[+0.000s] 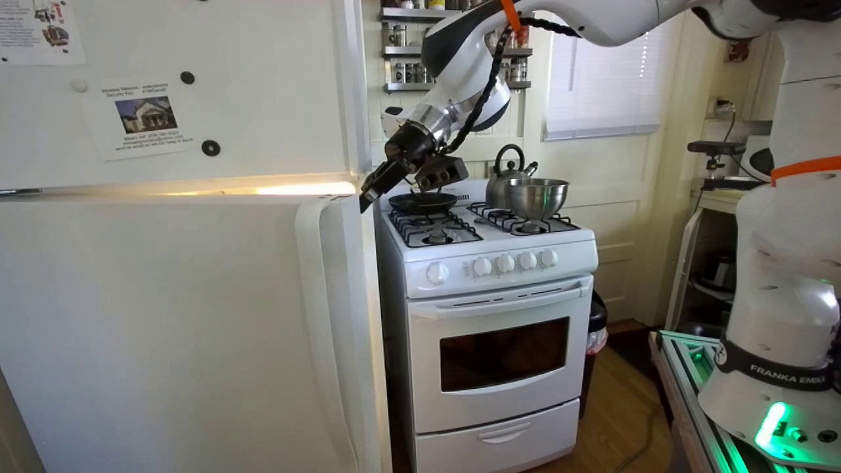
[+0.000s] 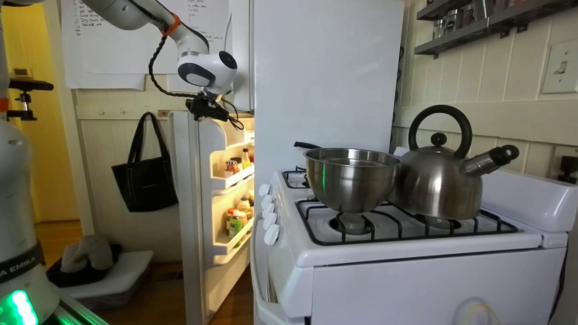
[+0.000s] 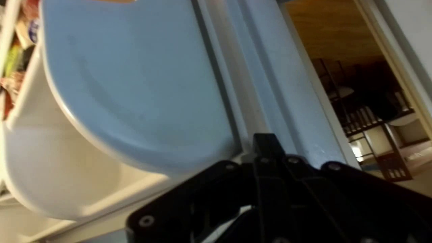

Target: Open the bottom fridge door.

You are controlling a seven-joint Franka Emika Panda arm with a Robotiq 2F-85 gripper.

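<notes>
- The door (image 1: 164, 328) hangs below the freezer door (image 1: 263, 98), beside the stove (image 1: 493, 335).
- Done: the door is off its seal and swung part of the way out. In an exterior view its inner shelves (image 2: 221, 183) and bottles (image 2: 235, 225) show, lit, between its free edge and the side of the fridge (image 2: 325, 72).
- The freezer door looks closed, as the task wants it.
- My gripper (image 3: 270, 145) is at the door's top free corner; its fingers look pressed together, and I see nothing pinched in them. Whether the tips touch the door, I cannot tell.
- I take this as the pushing step: bearing on the inner edge rather than pulling a handle.
- Left, as I judge: push the door wider, then back away. How wide is enough, the task does not say.
</notes>
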